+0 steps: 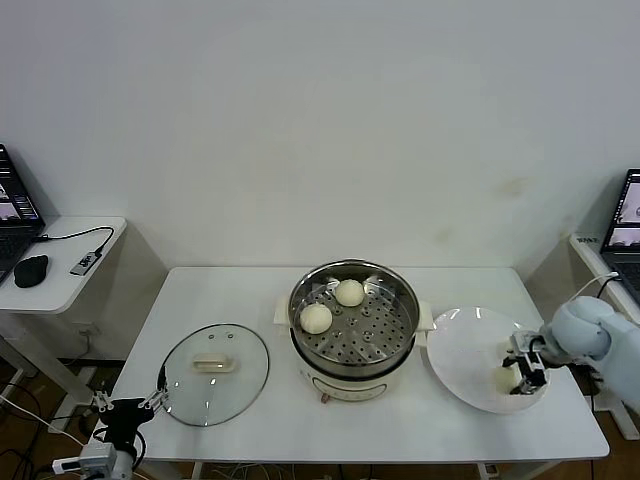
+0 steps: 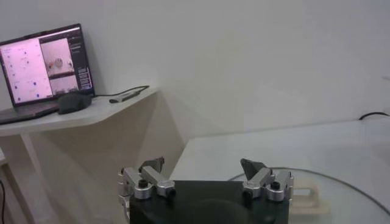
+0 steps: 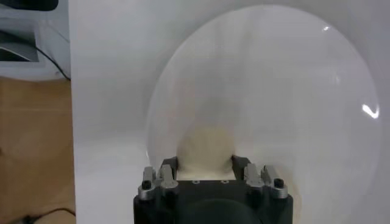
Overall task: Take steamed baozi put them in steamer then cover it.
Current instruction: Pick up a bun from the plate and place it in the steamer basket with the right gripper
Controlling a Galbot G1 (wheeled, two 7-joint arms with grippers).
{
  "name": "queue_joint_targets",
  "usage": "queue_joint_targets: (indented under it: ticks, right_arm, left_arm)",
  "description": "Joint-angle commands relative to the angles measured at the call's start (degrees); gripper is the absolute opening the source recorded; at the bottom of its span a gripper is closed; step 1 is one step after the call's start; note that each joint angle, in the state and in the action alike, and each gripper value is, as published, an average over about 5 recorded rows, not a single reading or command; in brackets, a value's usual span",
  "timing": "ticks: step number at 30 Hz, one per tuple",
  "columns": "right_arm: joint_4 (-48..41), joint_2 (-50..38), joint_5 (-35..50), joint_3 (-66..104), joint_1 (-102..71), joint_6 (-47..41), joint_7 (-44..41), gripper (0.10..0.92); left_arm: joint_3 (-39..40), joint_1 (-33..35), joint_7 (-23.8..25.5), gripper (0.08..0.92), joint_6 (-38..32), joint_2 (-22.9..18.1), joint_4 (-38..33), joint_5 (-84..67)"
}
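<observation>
The steamer (image 1: 400, 300) stands mid-table, its steel basket holding two steamed baozi (image 1: 349, 292) (image 1: 316, 318). A third baozi (image 1: 504, 378) lies on the near right of the flat white plate (image 1: 465, 350). My right gripper (image 1: 520, 378) is down on the plate. In the right wrist view the gripper (image 3: 205, 165) has a finger pressed on each side of this baozi (image 3: 206, 146). The cover (image 1: 215, 375) lies flat on the table left of the steamer. My left gripper (image 1: 128, 402) is parked at the table's near left edge beside the cover, open and empty (image 2: 204, 164).
A low side table (image 1: 60, 265) at the left carries a laptop (image 1: 15, 215) and a black mouse (image 1: 30, 270). Another laptop (image 1: 625, 225) stands at the far right. The table's front edge runs just below the plate and the cover.
</observation>
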Motion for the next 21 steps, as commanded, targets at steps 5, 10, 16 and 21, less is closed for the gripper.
queue_joint_targets:
  ticks: [5,10,16,21]
  right_arm:
    - [2.2,-1.7,11.4,-10.6,26.7,-1.0,-1.6,0.56]
    - [2.3,0.5,15.0,-15.7,35.9,-1.2,-1.1,0.56]
    - [3.9,5.6,18.8,-23.1,46.3,-1.4,0.8,0.56]
    - [5.0,12.7,22.0,-29.8,50.7,0.2,3.5,0.56]
  left_arm:
    - [0.6,-0.3,0.0,0.823,0.1,0.2,-0.2,0.0]
    - [0.4,-0.3,0.0,0.823,0.1,0.5,-0.2,-0.2]
    - [0.1,-0.3,0.0,0.823,0.2,0.7,-0.3,-0.3]
    - [0.0,-0.4,0.0,0.823,0.2,0.6,0.0,-0.2]
